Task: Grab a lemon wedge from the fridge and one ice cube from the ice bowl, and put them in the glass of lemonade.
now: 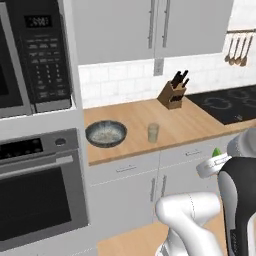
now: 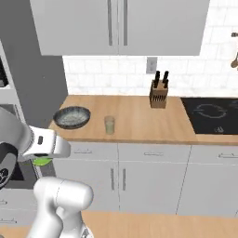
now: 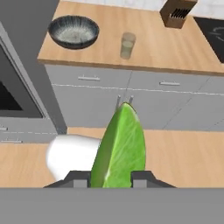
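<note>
My end effector (image 3: 112, 178) is pinching the bright green lemon wedge (image 3: 120, 148), which stands up between the two dark finger tips in the hand view. The same wedge shows as a small green patch at the hand in the left base view (image 1: 217, 152) and under it in the right base view (image 2: 42, 161). I judge the first pick-up complete.

The hand is held in front of the grey lower cabinets, well apart from the wooden worktop (image 1: 200, 122). On that worktop stands the small clear tumbler of pale yellowish lemonade (image 1: 153, 133), with the round dark speckled ice bowl with pale inside (image 1: 105, 133) near it on the oven side, not touching. The wooden knife block (image 1: 171, 94) stands further back.

Outstanding, in my judgement: carry the wedge over the glass and release it, then take one ice cube from the bowl and add it. Individual cubes are too small to make out.
</note>
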You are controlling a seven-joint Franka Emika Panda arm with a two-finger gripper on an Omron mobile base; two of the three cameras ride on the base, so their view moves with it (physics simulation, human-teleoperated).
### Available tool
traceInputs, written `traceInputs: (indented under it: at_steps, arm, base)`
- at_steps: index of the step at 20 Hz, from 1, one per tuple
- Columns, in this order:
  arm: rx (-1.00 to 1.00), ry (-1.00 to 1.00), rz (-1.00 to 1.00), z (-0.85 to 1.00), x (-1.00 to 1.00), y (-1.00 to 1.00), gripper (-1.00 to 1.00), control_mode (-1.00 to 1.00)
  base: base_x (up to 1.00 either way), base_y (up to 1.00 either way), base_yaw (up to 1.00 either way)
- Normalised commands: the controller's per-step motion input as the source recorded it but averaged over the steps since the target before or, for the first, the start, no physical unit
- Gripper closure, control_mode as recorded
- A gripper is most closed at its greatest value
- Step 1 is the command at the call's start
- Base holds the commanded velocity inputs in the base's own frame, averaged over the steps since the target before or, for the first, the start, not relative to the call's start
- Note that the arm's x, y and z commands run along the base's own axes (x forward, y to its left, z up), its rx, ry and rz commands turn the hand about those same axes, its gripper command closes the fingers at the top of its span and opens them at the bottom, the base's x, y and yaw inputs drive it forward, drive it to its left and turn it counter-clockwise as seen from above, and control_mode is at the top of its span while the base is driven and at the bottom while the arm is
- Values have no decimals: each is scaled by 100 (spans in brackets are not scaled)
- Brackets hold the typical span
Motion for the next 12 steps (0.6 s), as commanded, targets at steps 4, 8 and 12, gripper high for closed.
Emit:
traceInputs:
  at_steps: [4,8,12]
  arm:
    - [0,0,0,0,0,0,100,100]
    - [0,0,0,0,0,0,100,100]
    - [0,0,0,0,0,0,100,100]
  base:
    - [93,-69,51]
    - [43,-55,33]
    - [29,-30,17]
